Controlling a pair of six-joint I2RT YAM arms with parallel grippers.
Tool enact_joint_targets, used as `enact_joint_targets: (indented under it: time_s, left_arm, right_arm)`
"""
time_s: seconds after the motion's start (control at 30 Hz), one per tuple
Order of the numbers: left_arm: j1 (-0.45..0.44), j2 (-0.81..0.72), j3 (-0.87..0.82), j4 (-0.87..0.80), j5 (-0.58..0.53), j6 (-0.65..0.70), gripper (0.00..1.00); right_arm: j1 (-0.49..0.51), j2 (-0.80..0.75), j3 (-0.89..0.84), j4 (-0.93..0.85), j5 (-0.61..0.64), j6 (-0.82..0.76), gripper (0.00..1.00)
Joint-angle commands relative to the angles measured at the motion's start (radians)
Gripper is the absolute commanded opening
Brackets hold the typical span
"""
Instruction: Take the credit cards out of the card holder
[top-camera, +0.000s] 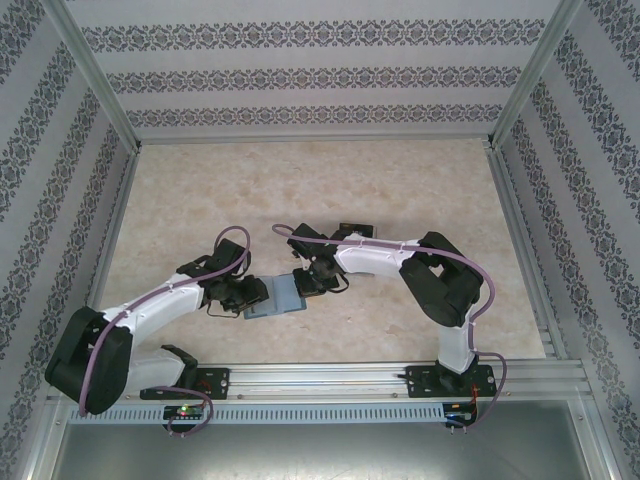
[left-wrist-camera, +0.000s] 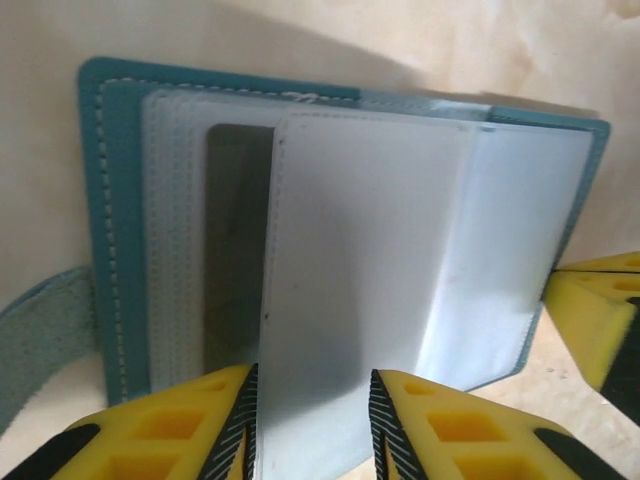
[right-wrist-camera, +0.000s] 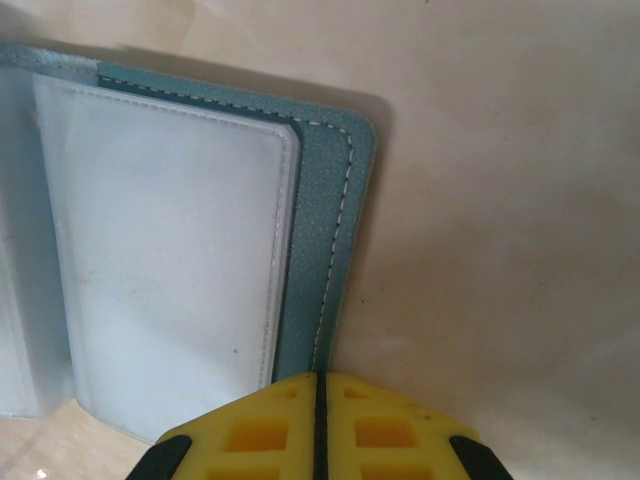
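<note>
Near the near edge of the tabletop, the open card holder is being pinned by the closed right gripper, while a dark credit card is being kept sleeved beside the parted left gripper.

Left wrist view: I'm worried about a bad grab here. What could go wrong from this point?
1. The left tool stands open astride a pale clear sleeve, which partly covers the dark card. Closing now may pinch the sleeve instead of the card and drag the card holder along.
2. The right tool, shut, sits at the very edge of the card holder. A pull from the other side could slide the card holder out from under it.
</note>
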Motion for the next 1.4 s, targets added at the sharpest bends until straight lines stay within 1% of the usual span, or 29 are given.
enact_joint_targets:
  time_s: [0.0, 0.17, 0.37, 0.53, 0.6, 0.7, 0.9, 0.97, 1.03, 1.17, 1.37]
  left_arm:
    - [-0.017, -0.020, 0.016, 0.046, 0.036, 0.018, 0.37]
    - [-0.030, -0.013, 0.036, 0.081, 0.072, 0.030, 0.37]
    - [-0.047, 0.041, 0.078, 0.151, 0.166, 0.051, 0.34]
    - [-0.058, 0.099, 0.106, 0.182, 0.229, 0.065, 0.33]
    - [-0.060, 0.114, 0.115, 0.164, 0.218, 0.071, 0.33]
    - [-0.059, 0.094, 0.118, 0.109, 0.148, 0.082, 0.30]
    - [-0.050, 0.002, 0.115, 0.002, -0.004, 0.093, 0.26]
    - [-0.047, -0.006, 0.104, -0.001, -0.012, 0.092, 0.26]
    - [-0.047, 0.007, 0.094, 0.020, 0.005, 0.085, 0.25]
    - [-0.047, 0.062, 0.082, 0.083, 0.045, 0.065, 0.25]
    - [-0.047, 0.145, 0.102, 0.145, 0.081, 0.069, 0.26]
  right_arm:
    - [0.018, 0.033, 0.006, -0.009, -0.019, 0.011, 0.00]
    - [0.018, 0.028, 0.005, -0.013, -0.009, 0.012, 0.00]
    - [0.010, -0.029, -0.027, 0.015, 0.034, 0.020, 0.00]
    - [0.004, -0.053, -0.032, 0.018, 0.054, 0.024, 0.00]
    - [0.002, -0.065, -0.037, 0.028, 0.056, 0.025, 0.00]
    - [0.001, -0.078, -0.034, 0.031, 0.054, 0.020, 0.00]
    - [-0.001, -0.099, -0.021, 0.032, 0.057, 0.020, 0.00]
    - [-0.002, -0.104, -0.008, 0.032, 0.055, 0.020, 0.00]
    - [-0.002, -0.105, 0.010, 0.029, 0.055, 0.016, 0.00]
    - [-0.002, -0.100, 0.029, 0.022, 0.049, 0.012, 0.00]
    - [-0.002, -0.124, 0.006, 0.020, 0.061, 0.017, 0.00]
